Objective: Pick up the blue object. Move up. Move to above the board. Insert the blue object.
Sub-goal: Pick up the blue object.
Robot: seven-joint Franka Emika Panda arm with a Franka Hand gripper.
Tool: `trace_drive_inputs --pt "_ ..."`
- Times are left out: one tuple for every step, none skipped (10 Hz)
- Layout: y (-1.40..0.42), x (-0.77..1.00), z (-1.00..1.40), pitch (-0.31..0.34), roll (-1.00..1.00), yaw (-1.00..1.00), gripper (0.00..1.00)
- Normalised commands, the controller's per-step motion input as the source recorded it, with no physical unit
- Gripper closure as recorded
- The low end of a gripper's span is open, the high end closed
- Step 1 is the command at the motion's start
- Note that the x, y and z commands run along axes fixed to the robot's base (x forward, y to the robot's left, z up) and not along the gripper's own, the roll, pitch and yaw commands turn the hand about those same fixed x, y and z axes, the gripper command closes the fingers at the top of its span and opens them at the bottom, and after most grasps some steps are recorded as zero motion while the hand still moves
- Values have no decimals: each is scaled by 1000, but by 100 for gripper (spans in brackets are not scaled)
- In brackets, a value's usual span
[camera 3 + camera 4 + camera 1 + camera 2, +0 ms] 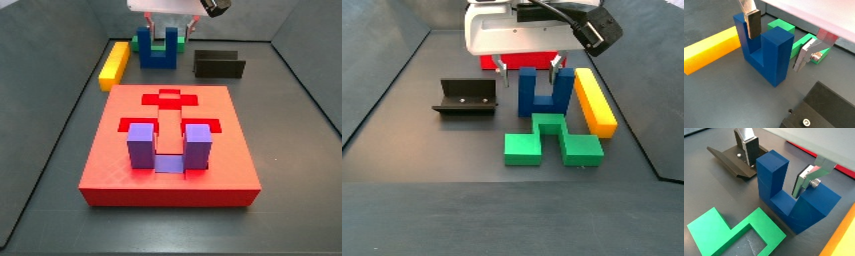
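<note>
On the floor, the blue object [794,198] stands with the claw [777,165] wide around one prong

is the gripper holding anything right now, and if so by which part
Nothing is held yet. The gripper is open around the blue object: one finger is in the gap between the prongs, the other outside one prong.

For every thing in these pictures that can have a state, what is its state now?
gripper: open, fingers on either side of one prong, not closed on it
blue object: upright on the floor, prongs up, not lifted
board: flat on the floor, the purple block already inserted
green block: lying flat
yellow block: lying flat
fixture: standing, holding nothing
</note>
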Motion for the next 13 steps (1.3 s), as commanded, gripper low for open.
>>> trace_drive_inputs --pt "9 0 -91 0 0 0 0" --pt "0 0 0 0 0 0 0" --pt "0 0 0 0 0 0 100" --pt "0 0 0 0 0 0 100" --pt "0 0 0 0 0 0 100" --pt "0 0 0 0 0 0 100" --pt "0 0 0 0 0 0 100" --pt "0 0 0 0 0 0 100" --pt "0 0 0 0 0 0 100" --pt "0 0 0 0 0 0 100" --pt "0 0 0 0 0 0 100" --pt "0 0 0 0 0 0 100" --pt "0 0 0 0 0 0 100"
